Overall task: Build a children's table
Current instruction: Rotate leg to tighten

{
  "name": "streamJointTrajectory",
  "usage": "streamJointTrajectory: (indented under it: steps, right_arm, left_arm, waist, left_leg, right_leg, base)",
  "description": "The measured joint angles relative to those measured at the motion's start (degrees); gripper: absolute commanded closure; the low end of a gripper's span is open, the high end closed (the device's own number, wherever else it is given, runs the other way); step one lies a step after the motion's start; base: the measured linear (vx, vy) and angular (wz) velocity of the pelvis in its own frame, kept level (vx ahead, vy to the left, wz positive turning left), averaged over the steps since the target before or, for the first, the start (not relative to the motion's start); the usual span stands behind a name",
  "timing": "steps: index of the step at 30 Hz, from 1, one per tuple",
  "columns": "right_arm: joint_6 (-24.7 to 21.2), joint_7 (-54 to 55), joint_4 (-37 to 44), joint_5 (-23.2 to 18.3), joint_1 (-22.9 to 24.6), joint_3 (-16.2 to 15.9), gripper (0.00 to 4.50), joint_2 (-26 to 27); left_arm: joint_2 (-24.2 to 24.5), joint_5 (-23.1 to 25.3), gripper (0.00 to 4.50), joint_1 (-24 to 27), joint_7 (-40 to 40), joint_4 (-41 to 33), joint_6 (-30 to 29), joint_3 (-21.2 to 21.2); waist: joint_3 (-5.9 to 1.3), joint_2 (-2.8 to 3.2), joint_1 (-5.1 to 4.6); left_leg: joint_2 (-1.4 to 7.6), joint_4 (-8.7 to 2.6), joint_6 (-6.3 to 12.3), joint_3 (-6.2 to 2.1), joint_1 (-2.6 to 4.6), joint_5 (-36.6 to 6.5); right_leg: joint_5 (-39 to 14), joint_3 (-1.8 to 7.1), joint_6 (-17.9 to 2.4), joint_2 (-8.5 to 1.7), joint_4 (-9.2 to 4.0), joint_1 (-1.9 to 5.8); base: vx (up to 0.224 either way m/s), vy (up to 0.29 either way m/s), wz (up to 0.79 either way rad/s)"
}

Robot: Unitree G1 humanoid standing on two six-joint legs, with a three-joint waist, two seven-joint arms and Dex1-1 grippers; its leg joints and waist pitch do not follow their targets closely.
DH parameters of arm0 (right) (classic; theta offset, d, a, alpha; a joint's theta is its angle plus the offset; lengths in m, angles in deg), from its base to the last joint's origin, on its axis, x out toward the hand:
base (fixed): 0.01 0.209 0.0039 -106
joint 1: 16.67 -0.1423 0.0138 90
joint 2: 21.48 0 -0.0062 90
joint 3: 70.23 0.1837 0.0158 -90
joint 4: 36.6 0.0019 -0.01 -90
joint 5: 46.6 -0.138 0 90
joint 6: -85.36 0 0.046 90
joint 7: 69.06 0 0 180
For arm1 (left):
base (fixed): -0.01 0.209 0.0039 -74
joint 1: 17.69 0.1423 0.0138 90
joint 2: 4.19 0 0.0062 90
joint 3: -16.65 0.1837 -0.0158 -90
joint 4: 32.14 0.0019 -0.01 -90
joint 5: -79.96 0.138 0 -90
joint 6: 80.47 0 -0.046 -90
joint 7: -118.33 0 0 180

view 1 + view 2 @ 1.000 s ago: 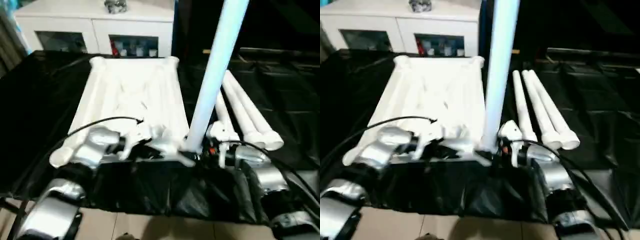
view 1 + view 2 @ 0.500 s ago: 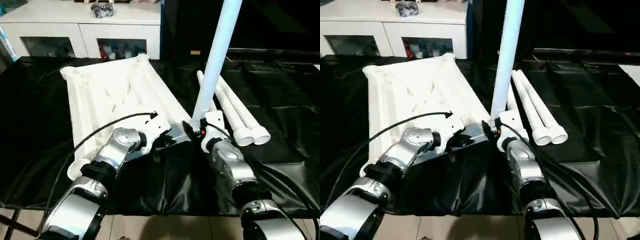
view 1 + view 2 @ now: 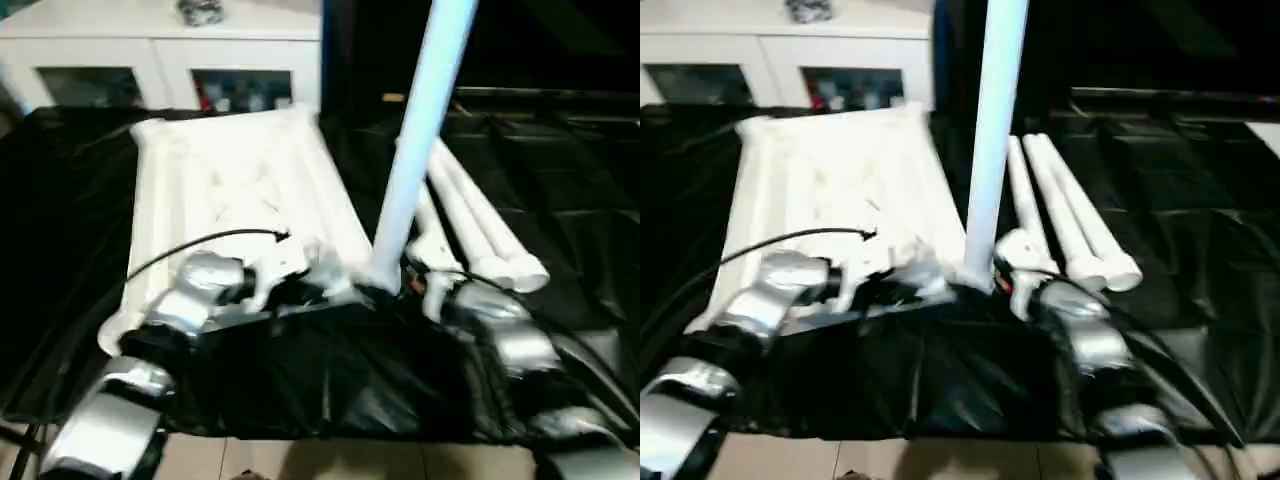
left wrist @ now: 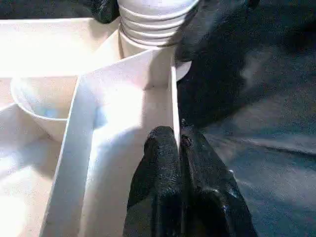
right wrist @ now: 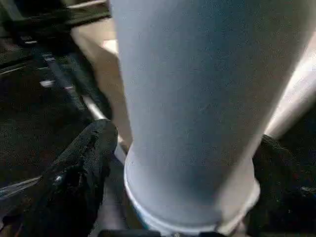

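Note:
The white table top (image 3: pixel 240 190) lies underside up on a black sheet. One white leg (image 3: pixel 415 130) stands upright in its near right corner socket (image 4: pixel 148 29). My left gripper (image 4: pixel 177 138) is shut on a thin rib of the top right by that socket, and sits at the top's near edge (image 3: pixel 315 285). My right gripper (image 5: pixel 186 136) straddles the base of the upright leg; its fingers (image 5: pixel 81 170) stand open on either side, a little off the tube. Three more legs (image 3: pixel 480 225) lie side by side to the right of the top.
The black sheet (image 3: pixel 560 180) covers the work surface and hangs in folds over its near edge (image 3: pixel 330 380). A white cabinet with glass doors (image 3: pixel 170 50) stands behind, with a small object (image 3: pixel 200 12) on top. Cables run along both forearms.
The head camera has swung and tilted, so the whole picture has shifted. The leg stays upright in the corner socket, and both grippers stay at the near right corner.

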Motion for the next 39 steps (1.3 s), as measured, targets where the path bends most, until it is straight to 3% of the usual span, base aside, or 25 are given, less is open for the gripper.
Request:
streamJointTrajectory:
  steps: [10,16,20,25,31,32,37,39]
  right_arm:
    - [-4.72,-9.97,4.77,-1.21,1.37,-2.46,1.50,-2.92]
    - [-6.16,-9.03,5.90,-1.35,2.04,-2.25,1.72,-2.11]
    - [-6.37,-1.67,5.24,-1.10,2.45,-0.23,1.73,0.52]
    - [-4.75,19.02,-0.13,0.31,1.02,5.02,1.74,7.16]
    - [-2.49,40.01,-7.50,2.60,-3.58,8.05,1.74,12.95]
    - [-1.40,41.54,-8.31,3.26,-3.83,8.05,1.18,13.33]
    - [2.52,43.00,-10.15,5.78,-4.03,7.97,0.70,13.78]
    - [3.53,41.82,-10.28,5.60,-4.03,7.98,0.61,13.50]
  left_arm:
    - [1.92,-1.20,4.50,0.64,7.73,-1.01,-0.08,1.08]
    - [1.80,-1.17,4.50,1.05,7.39,-1.63,-0.09,1.08]
    - [1.39,-0.45,4.50,1.09,2.56,-1.95,-1.98,0.49]
    - [-3.42,2.04,4.50,0.24,-9.70,-1.48,-7.25,-0.80]
    - [-9.69,3.93,4.50,-0.25,-21.48,-1.41,-13.00,-1.61]
    - [-10.11,3.95,4.50,-0.24,-22.18,-1.47,-13.38,-1.63]
    - [-10.62,4.15,4.50,-0.03,-22.85,-2.50,-13.77,-1.34]
    - [-10.34,4.31,4.50,0.50,-22.43,-3.82,-13.61,-1.22]
  waist:
    - [0.06,-0.13,1.20]
    - [0.04,-0.16,1.29]
    - [0.02,-0.25,1.14]
    - [0.03,-0.44,-0.41]
    - [0.17,-0.22,-2.47]
    - [0.15,-0.09,-2.63]
    - [0.18,0.03,-2.91]
    - [0.12,0.11,-2.85]
  left_leg:
    - [0.01,0.13,-0.13,0.00,-0.03,-0.07]
    - [0.02,0.10,-0.01,0.00,-0.01,0.00]
    - [0.04,0.15,-0.37,0.00,0.16,-0.07]
    - [0.05,0.20,-0.51,0.00,0.79,-0.01]
    - [-0.05,0.17,-0.47,-0.09,1.49,-0.05]
    - [-0.06,0.09,-0.47,-0.16,1.48,-0.05]
    - [-0.27,0.08,-0.25,-0.16,1.31,-0.18]
    - [-0.29,0.07,-0.23,-0.15,0.92,-0.17]
  right_leg:
    - [0.01,0.00,0.02,-0.02,0.02,0.05]
    - [0.00,0.00,0.04,-0.02,0.03,0.04]
    - [-0.04,0.00,0.20,-0.02,0.11,0.14]
    - [-0.03,0.00,0.25,-0.03,-0.16,0.73]
    - [-0.06,-0.21,0.31,-0.12,-0.86,1.24]
    - [-0.07,-0.31,0.32,-0.12,-1.15,1.36]
    - [-0.07,-0.14,0.32,-0.22,-1.26,1.40]
    - [-0.05,-0.06,0.30,-0.22,-1.21,1.34]
  base:
    - [0.000,0.000,0.00]
    - [0.000,0.000,0.00]
    - [0.000,0.000,0.00]
    - [0.000,0.000,0.00]
    - [0.000,0.000,0.00]
    - [0.000,0.000,0.00]
    - [0.000,0.000,0.00]
    - [0.000,0.000,0.00]
